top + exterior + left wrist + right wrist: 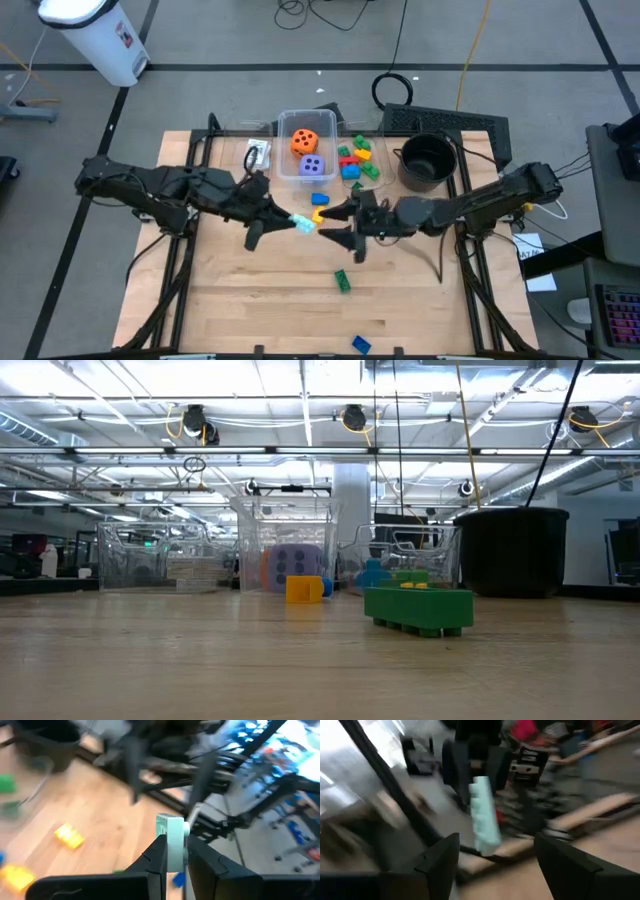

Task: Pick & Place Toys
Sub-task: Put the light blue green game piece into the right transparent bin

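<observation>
The small pale-teal plastic brick [303,222] hangs mid-table, pinched between the left gripper [175,851] fingers. The right gripper [335,224] waits at its three o'clock, jaws wide — it should close squarely before the left releases.

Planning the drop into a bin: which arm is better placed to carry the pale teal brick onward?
Probably the left: the left gripper is shut on the pale teal brick, while the right gripper faces it, open and empty.
</observation>
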`<state>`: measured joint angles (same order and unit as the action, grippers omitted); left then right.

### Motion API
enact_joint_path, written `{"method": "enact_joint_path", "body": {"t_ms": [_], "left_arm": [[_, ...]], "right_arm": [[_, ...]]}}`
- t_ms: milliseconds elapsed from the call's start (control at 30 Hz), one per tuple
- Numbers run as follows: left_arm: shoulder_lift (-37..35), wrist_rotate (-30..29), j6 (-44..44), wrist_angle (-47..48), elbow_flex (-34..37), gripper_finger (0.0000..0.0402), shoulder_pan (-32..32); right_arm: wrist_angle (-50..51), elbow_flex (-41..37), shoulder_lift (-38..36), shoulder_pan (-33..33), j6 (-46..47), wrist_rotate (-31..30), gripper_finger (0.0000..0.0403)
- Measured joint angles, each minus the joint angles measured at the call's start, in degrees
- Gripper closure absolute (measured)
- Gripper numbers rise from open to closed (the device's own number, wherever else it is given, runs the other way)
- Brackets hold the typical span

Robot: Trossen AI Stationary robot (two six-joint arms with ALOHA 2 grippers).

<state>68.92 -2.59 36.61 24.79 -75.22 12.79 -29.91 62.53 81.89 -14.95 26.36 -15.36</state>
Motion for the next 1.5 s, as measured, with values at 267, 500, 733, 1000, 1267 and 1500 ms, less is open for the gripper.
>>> {"method": "enact_joint_path", "body": {"t_ms": [267,500,733,1000,1267,1500], "left_arm": [[3.0,-2.0,6.3,4.9,0.0,0.0357,-2.9],[6.3,-1.8,9.0,-2.2,0.0,0.0345,-6.7],[10.4,2.7,10.1,-11.7,0.0,0.0357,-9.7],[11.0,2.5,11.6,-13.2,0.0,0.0344,-11.5],[11.0,2.5,11.9,-15.9,0.0,0.0357,-11.6],[10.9,2.3,12.9,-16.1,0.0,0.034,-11.6]], "right_arm": [[21.2,15.6,1.8,-6.0,-27.1,-23.9,0.0151],[23.1,15.7,1.9,-8.2,-33.3,-33.8,0.0151],[28.7,15.7,1.8,-8.2,-33.0,-36.9,0.0151],[33.2,15.7,1.7,-8.2,-33.1,-38.8,0.0151],[36.8,15.7,1.7,-7.2,-30.1,-39.0,0.0151],[37.1,15.7,1.7,-6.7,-30.0,-43.1,0.0168]]}}
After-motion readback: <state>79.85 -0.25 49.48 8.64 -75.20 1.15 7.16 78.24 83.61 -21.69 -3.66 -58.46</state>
